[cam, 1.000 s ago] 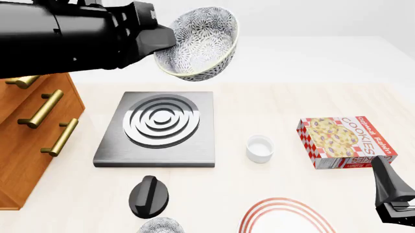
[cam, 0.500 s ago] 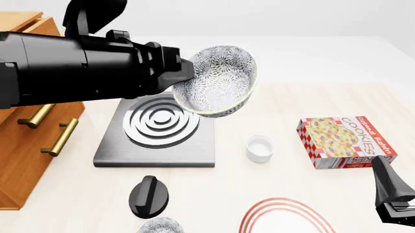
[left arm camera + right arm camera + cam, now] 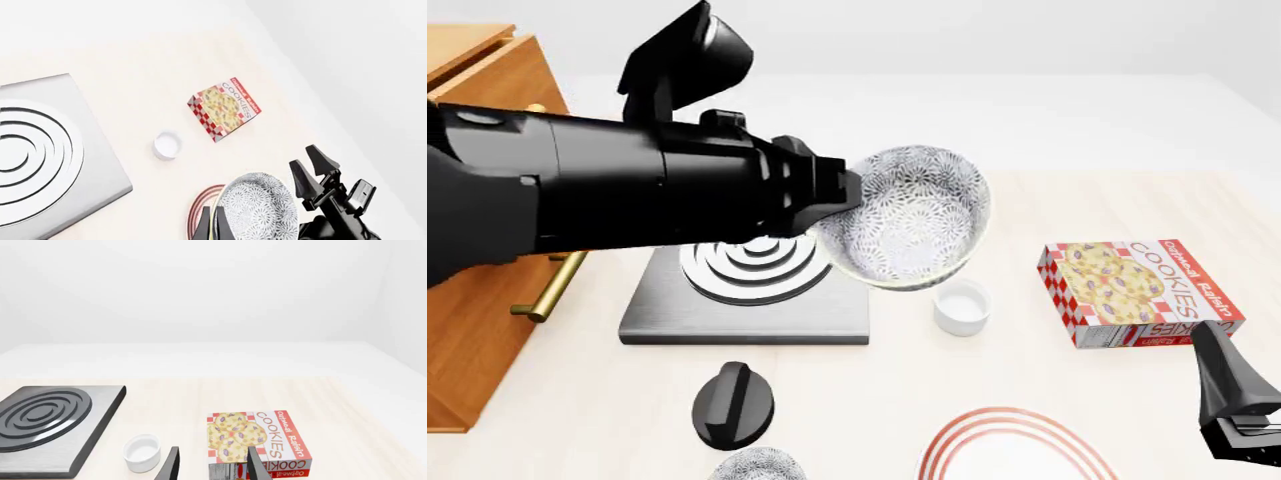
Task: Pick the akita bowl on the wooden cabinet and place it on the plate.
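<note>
- The left gripper (image 3: pixel 834 190) pinches the rim of the akita bowl (image 3: pixel 910 215), carried tilted in the air above the corner of the stove plate (image 3: pixel 747 280) and the white cup (image 3: pixel 962 303)
- The plate (image 3: pixel 1014 448) lies nearer than the cup, on the arms' side and toward the right gripper (image 3: pixel 210 462), whose jaws stand apart, empty
- The frame edge cuts the plate; the arm hides much of the wooden cabinet (image 3: pixel 481 300)

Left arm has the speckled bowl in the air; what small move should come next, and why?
Probably carry the akita bowl nearer and rightward, over the plate. The left gripper grips its rim above the small white cup, and the plate lies nearer, at the front view's bottom edge.
</note>
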